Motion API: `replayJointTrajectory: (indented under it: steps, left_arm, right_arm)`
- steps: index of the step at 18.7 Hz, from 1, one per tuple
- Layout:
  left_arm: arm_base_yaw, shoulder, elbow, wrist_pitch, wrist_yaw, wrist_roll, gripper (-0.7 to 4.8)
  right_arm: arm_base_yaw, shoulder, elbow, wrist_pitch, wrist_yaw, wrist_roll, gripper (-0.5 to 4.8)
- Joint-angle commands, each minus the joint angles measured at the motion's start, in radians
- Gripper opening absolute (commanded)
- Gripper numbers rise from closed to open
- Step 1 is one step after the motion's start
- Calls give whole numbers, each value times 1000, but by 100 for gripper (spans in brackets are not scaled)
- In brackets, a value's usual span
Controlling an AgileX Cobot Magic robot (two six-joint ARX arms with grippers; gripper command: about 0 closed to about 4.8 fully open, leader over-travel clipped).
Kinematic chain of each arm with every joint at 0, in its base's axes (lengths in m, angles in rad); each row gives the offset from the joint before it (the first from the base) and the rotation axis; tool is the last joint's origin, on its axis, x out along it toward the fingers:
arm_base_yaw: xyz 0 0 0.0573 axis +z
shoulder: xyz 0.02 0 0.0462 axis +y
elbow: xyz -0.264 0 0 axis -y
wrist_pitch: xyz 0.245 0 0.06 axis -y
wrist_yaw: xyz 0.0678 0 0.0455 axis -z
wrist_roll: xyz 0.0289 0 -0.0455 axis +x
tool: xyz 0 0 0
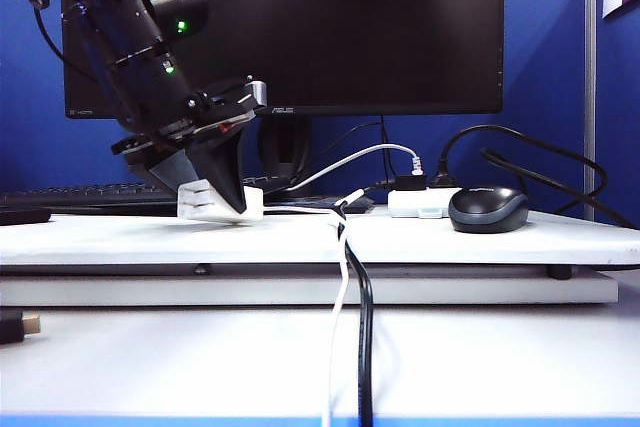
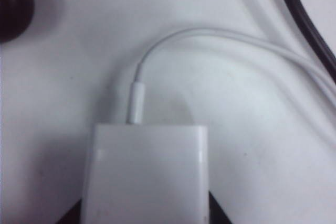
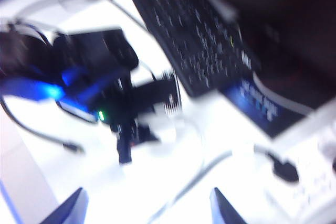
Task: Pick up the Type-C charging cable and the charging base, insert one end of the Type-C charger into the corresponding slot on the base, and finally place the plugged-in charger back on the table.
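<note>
Left wrist view: cable [image 2: 137,98] plugged into base [image 2: 149,174] at twelve o'clock, base just above counter [image 2: 63,77]. Left fingers [image 2: 147,219] hold it; release gently. Right fingers [image 3: 147,208] wide, aloft.

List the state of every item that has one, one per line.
Cable: plugged into the base.
Base: just above the table, between the left end effector's fingers.
Left end effector: holding the base.
Right end effector: open, empty, raised.
Monitor: dark.
</note>
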Motion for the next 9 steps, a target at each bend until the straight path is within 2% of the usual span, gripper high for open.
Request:
replayJointTrajectory:
  steps: [1,3,5,9]
  left_arm:
    - [0,3,0,-41,36,3,294]
    - [0,1,0,-42,46,0,322]
    - [0,-13,0,-46,45,-4,302]
    - [0,-106,1,-37,36,-5,299]
  right_arm:
    - [3,-2,3,-43,4,2,306]
    - [3,-2,3,-45,4,2,306]
    - [3,-2,3,-45,4,2,306]
    - [3,-2,4,-45,1,2,306]
